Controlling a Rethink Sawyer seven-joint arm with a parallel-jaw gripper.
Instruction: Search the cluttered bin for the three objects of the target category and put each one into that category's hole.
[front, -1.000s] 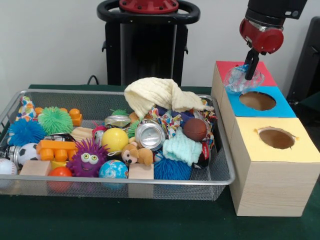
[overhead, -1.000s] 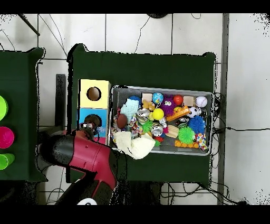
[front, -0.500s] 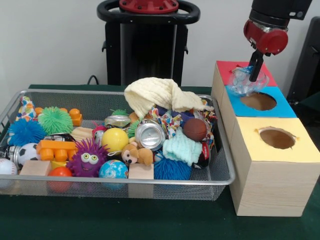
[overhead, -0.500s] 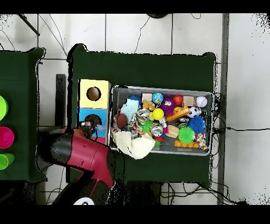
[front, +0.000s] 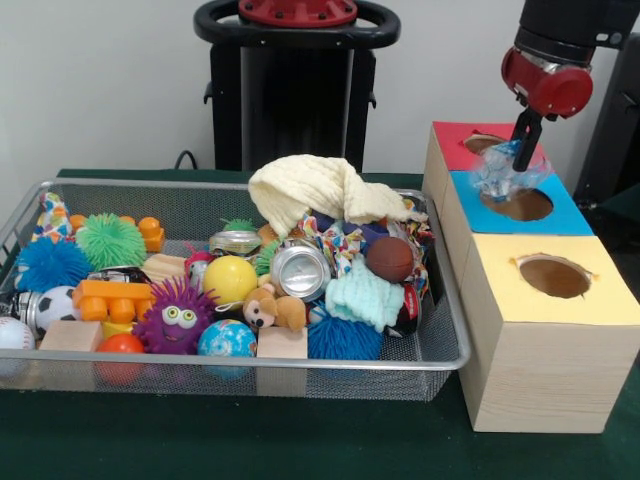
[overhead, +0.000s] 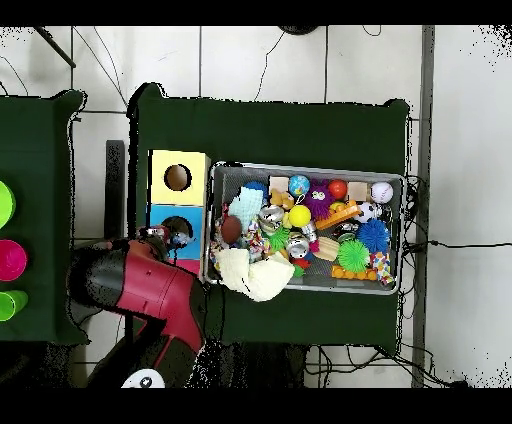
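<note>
Tool (front: 521, 152) of the red and black arm has shifted sideways since a second ago, from the edge of the red box top to above the blue one, and it stays clenched on a crumpled clear plastic bottle (front: 508, 170). The bottle now hangs just over the far rim of the blue hole (front: 522, 205), and the red hole (front: 482, 142) behind it has come into view.

Three wooden boxes (front: 545, 375) stand in a row on the dark green table (front: 250, 440), topped red, blue and yellow, each with one round hole.

Beside them, the wire mesh bin (front: 445, 352) is unchanged: a soft cream knitted cloth (front: 315, 190), several crushed shiny metal cans (front: 298, 268), a spiky purple ball (front: 177, 318) with eyes, a smooth yellow ball (front: 230, 279), an orange plastic brick (front: 112, 298).
</note>
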